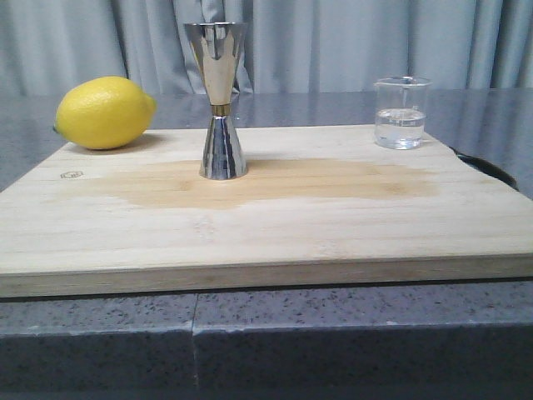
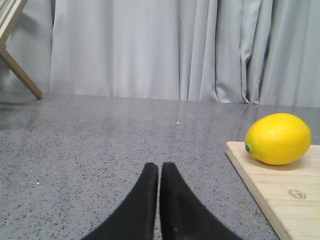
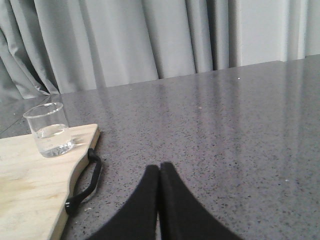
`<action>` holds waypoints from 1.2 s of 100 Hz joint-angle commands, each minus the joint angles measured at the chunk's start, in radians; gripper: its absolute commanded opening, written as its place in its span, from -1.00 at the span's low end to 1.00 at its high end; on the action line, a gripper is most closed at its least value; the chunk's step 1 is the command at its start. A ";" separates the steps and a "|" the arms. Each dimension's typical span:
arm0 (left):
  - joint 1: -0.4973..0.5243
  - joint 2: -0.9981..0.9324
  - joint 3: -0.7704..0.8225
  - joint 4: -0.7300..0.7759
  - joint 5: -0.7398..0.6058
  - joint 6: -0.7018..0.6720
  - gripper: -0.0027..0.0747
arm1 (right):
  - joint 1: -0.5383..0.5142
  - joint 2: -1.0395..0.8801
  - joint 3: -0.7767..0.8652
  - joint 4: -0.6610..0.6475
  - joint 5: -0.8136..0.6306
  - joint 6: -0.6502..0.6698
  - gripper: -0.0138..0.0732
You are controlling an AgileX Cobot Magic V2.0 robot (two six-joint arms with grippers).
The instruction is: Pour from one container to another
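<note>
**Both arms parked, beaker waiting on the board's far corner**

The left gripper (image 2: 159, 167) and the right gripper (image 3: 159, 169) each show fingers pressed tip to tip, holding nothing, low over the grey table (image 3: 225, 130) off either side of the cutting board (image 1: 266, 225). Nothing has been grasped yet, so the step in hand is the reach for the beaker (image 3: 49, 130).

The beaker sits ahead of the right jaws and off to their left, near the board's back corner beside the black handle (image 3: 85, 180); it holds clear liquid, roughly a third full, though the level is faint. The jigger (image 1: 221, 100) stands upright further along the board, well apart from the beaker.

To do this well, the right jaws should open wide before closing in, take the beaker on its straight wall below the lip, and keep it upright while lifting — glass is slick, and a tilt would spill early.

Room is generous: bare table lies between the right jaws and the board edge. The edge and handle are the things to clear. The lemon (image 2: 278, 138) sits ahead and right of the left jaws, out of the pouring path.
</note>
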 commanded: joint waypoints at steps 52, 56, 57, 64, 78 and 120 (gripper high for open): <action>0.003 -0.024 0.004 -0.004 -0.081 -0.006 -0.98 | -0.007 -0.024 0.015 -0.001 -0.083 -0.011 -0.85; 0.003 -0.024 0.004 -0.004 -0.081 -0.006 -0.98 | -0.007 -0.024 0.015 -0.001 -0.083 -0.011 -0.85; 0.003 -0.024 0.004 -0.004 -0.081 -0.006 -0.98 | -0.007 -0.024 0.015 -0.001 -0.083 -0.011 -0.85; 0.003 -0.024 0.004 -0.004 -0.081 -0.006 -0.98 | -0.007 -0.024 0.015 -0.001 -0.083 -0.011 -0.85; 0.003 -0.024 0.004 -0.004 -0.081 -0.006 -0.98 | -0.007 -0.024 0.015 -0.001 -0.086 -0.009 -0.85; 0.003 -0.024 -0.010 -0.004 -0.107 -0.006 -0.98 | -0.007 -0.024 -0.007 -0.003 -0.113 -0.009 -0.85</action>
